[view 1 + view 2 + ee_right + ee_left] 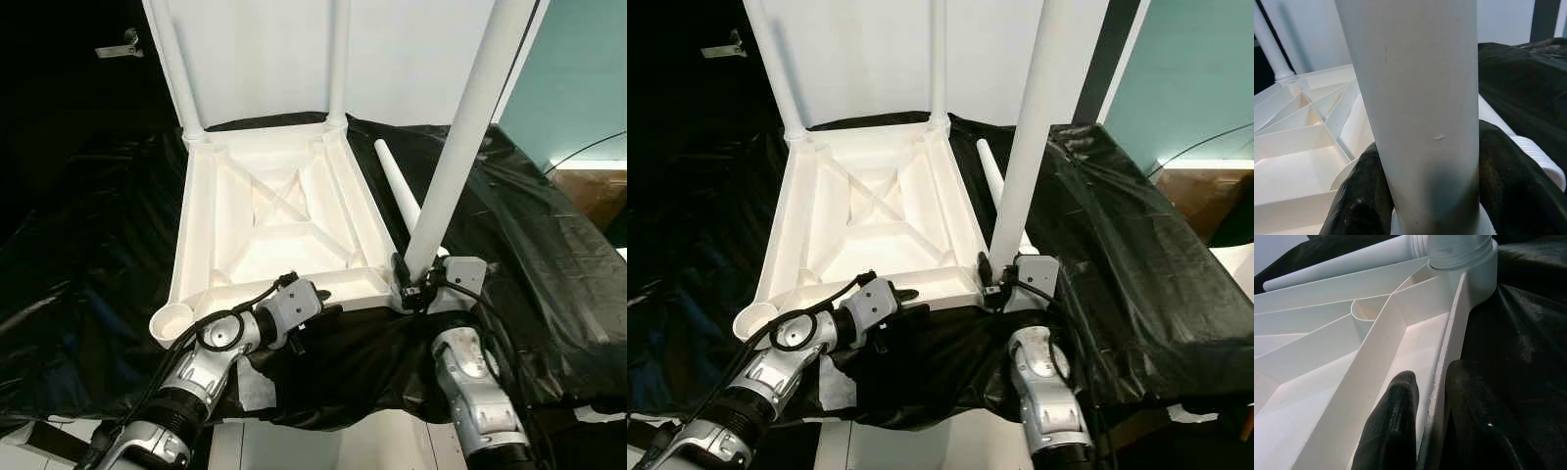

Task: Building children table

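The white moulded-plastic tabletop (pixel 279 220) lies upside down on the black plastic sheeting (pixel 549 245), ribbed underside up, two white legs (pixel 174 59) already standing in its far corner sockets. It looks a light, hollow shell, stiff thanks to those crossed ribs, but smooth and likely slippery; the thin near rim is the sensible place to pin it, and that's just where the left gripper (pixel 299 318) sits. Its wrist view settles it: one black finger (pixel 1393 426) inside the wall, the other outside, nipped closed on that rim.

Now the tall white plastic tube leg (pixel 470 127), standing at a lean in the near right corner socket. A long, smooth pole, light but levering hard on its foot, so a low hold makes sense, and the right gripper (pixel 411 284) is clamped around it just above the socket. Up close, both fingers hug the tube's sides, and a small nick shows on its surface.

A fourth white leg (pixel 397 181) lies loose on the sheeting just beside the tabletop's right edge. The near left socket (pixel 174 321) gapes empty; I'd say that loose leg belongs there.
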You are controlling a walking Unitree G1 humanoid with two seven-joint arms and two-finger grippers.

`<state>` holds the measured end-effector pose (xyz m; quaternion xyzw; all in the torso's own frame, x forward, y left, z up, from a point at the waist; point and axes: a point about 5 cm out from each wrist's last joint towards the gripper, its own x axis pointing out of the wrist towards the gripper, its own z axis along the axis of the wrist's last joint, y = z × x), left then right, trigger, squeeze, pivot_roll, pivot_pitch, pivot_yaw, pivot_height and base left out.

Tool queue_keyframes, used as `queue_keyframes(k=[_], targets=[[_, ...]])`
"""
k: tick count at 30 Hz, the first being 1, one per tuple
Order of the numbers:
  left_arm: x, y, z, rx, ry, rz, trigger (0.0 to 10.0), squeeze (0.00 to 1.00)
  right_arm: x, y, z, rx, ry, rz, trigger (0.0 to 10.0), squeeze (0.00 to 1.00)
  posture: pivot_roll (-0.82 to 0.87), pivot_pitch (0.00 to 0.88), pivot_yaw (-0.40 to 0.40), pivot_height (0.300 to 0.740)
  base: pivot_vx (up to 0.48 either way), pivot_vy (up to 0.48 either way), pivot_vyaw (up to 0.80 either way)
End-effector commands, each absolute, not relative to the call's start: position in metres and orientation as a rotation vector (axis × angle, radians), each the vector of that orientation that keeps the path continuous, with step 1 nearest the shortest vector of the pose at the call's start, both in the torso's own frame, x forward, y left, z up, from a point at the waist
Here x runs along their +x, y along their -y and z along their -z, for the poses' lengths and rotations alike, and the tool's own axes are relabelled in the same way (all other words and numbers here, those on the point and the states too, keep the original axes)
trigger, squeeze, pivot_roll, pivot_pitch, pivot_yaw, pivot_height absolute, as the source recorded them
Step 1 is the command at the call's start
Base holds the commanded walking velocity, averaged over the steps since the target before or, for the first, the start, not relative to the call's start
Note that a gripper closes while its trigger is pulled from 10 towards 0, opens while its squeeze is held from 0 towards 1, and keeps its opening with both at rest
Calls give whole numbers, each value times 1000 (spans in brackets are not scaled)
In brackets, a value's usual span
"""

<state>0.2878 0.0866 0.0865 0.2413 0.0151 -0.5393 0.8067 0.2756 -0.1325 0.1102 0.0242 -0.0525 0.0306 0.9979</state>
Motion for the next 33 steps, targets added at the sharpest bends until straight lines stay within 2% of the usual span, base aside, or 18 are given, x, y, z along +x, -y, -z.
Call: queue_keyframes(k=[1, 4, 5, 6, 8, 9, 10, 11, 12, 15, 19, 20, 22, 30, 31, 32, 33], targets=[[272, -82, -65, 536, -126, 1255, 10000, 0, 275, 146, -94, 88, 14, 42, 0, 0, -7, 19, -4, 740, 0, 0, 0], [271, -82, -64, 536, -127, 1256, 10000, 0, 275, 146, -94, 82, 12, 38, 0, 0, -8, 21, -6, 740, 0, 0, 0], [271, -82, -64, 534, -128, 1255, 10000, 0, 275, 147, -93, 66, 10, 38, 1765, 0, -7, 23, -7, 740, 0, 0, 0], [271, -82, -64, 533, -129, 1254, 10000, 0, 275, 149, -94, 48, 8, 44, 9412, 663, -7, 23, -8, 740, 0, 0, 0], [271, -82, -64, 533, -129, 1254, 10000, 0, 275, 149, -94, 48, 8, 44, 9412, 663, -7, 23, -8, 740, 0, 0, 0], [271, -82, -64, 531, -129, 1252, 10000, 0, 276, 150, -94, 35, 5, 42, 10000, 1000, -9, 23, -9, 740, 0, 0, 0], [271, -82, -64, 530, -129, 1251, 10000, 0, 277, 151, -94, 19, 7, 29, 10000, 1000, -11, 22, -7, 740, 0, 0, 0], [271, -82, -64, 528, -129, 1251, 10000, 0, 278, 153, -96, -7, 19, 9, 10000, 337, -11, 22, -7, 740, 0, 0, 0], [271, -82, -64, 528, -130, 1251, 10000, 0, 278, 155, -98, -36, 33, -9, 10000, 0, -11, 22, -7, 740, 0, 0, 0], [271, -82, -64, 529, -130, 1251, 10000, 0, 281, 166, -106, -129, 78, -38, 10000, 0, -16, 23, -6, 740, 0, 0, 0], [271, -82, -64, 530, -130, 1252, 10000, 0, 282, 170, -109, -141, 78, -105, 10000, 0, -27, 26, 0, 740, 0, 0, 0], [271, -83, -65, 533, -131, 1254, 10000, 0, 283, 172, -113, -163, 35, -349, 10000, 0, -32, 25, 5, 740, 0, 0, 0], [272, -82, -65, 535, -131, 1258, 10000, 0, 280, 175, -116, -156, -35, -570, 10000, 0, -32, 25, 5, 740, 0, 0, 0], [275, -80, -66, 540, -125, 1257, 10000, 0, 282, 188, -125, -229, -52, -701, 10000, 0, -34, 21, 5, 740, 0, 0, 0], [275, -80, -66, 540, -125, 1256, 10000, 0, 282, 189, -126, -243, -54, -712, 7961, 0, -29, 19, 4, 740, 0, 0, 0], [275, -80, -66, 540, -124, 1256, 10000, 0, 282, 189, -126, -251, -56, -718, 0, 0, -29, 19, 4, 740, 0, 0, 0], [274, -81, -66, 539, -125, 1254, 10000, 0, 283, 190, -127, -254, -53, -723, 0, 0, -26, 21, 3, 740, 0, 0, 0]])
